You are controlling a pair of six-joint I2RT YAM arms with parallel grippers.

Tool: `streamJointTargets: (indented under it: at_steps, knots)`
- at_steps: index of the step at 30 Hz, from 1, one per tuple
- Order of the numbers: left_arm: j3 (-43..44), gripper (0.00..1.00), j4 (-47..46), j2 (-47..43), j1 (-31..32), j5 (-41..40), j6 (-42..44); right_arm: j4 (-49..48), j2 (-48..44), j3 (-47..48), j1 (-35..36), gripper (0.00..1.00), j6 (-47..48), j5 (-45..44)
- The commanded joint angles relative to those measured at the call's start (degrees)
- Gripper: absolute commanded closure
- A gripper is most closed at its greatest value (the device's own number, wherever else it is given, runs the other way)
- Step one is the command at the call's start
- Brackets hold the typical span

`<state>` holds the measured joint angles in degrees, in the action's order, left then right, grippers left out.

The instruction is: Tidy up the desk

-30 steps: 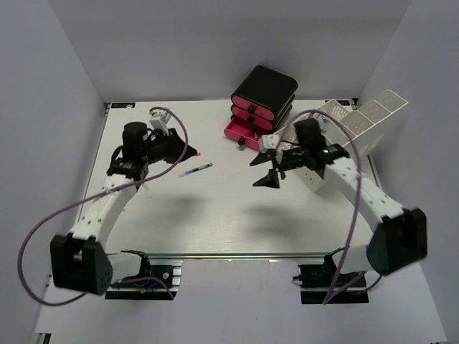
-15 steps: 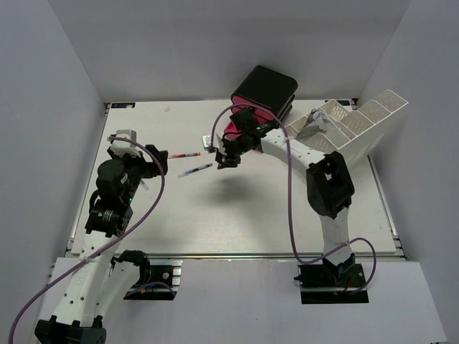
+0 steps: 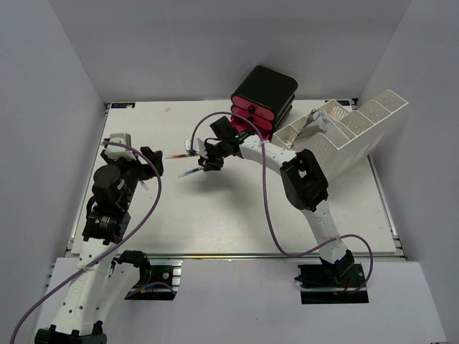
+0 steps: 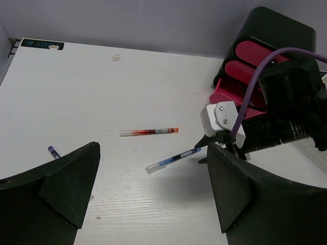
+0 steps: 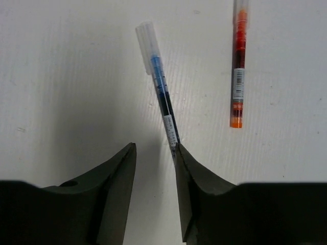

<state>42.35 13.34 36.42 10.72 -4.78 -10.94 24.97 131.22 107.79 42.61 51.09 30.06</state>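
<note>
The desk (image 3: 237, 215) lay under both arms, filling the middle of the top view. The left gripper (image 3: 149, 163) hung wide apart, empty. The right gripper (image 5: 156, 148), jaws narrowly spread, had one finger just above the blue pen (image 5: 162, 99) running toward 12 o'clock, not straddling it. Closing lower down might flick it toward the red pen (image 5: 237, 76) at 1 o'clock. The desk looked flat, matte white, with a rail along its near edge.

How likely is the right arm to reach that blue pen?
Likely yes: the right gripper hangs open at one end of the blue pen, on bare desk, with the red pen lying apart.
</note>
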Motion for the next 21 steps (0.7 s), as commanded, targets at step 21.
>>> streamJointTargets:
  at_steps: [21]
  knots:
    - [-0.51, 0.06, 0.1, 0.14, 0.27, -0.67, 0.66, -2.56, 7.99, 8.22, -1.74, 0.48, -5.91, 0.7]
